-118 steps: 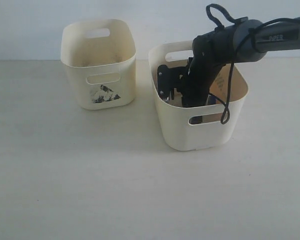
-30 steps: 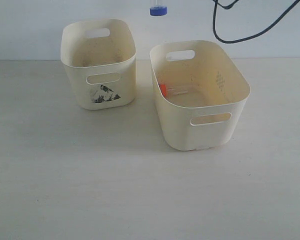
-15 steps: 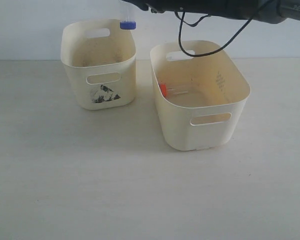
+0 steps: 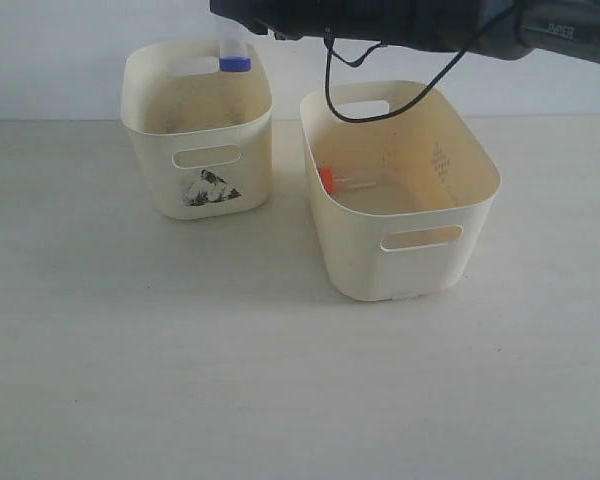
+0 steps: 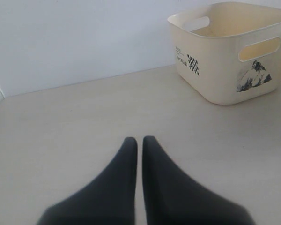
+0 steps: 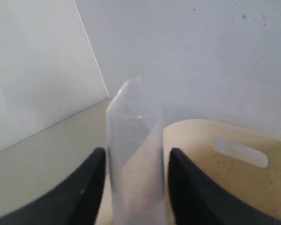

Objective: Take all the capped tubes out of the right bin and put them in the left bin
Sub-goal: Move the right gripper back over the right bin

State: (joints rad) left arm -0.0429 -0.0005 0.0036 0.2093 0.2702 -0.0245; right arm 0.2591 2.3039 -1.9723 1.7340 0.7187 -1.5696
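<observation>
1. Left claw (image 5: 139,139): low over table (image 4: 180,380), jaws together, nothing in them. Idle. The only hazard is a sweep into left bin (image 4: 160,190) if it starts moving.
2. Right bin (image 4: 420,270): one orange tube (image 4: 345,182) lies on the floor, cap right at the wall nearest left bin. Not yet moved. Likely trouble: a finger has little room between cap and wall, so a pick may pinch only the cap or skid the tube.
3. Cable (image 4: 327,90): loops down from the arm to about right bin's far rim. It could catch the rim or handle slot and drag the bin.
4. Blue tube (image 4: 234,48): hangs cap down over left bin's opening, toward the far rim, not yet inside.
5. Right claw (image 6: 136,152): jaws part open, one on either side of blue tube and close against it, with a sliver of gap on one side. Gripping or letting go, cannot tell. Dropped from here, the tube may clip the far rim and bounce onto the table. If one pad clings, it tips and falls askew.
</observation>
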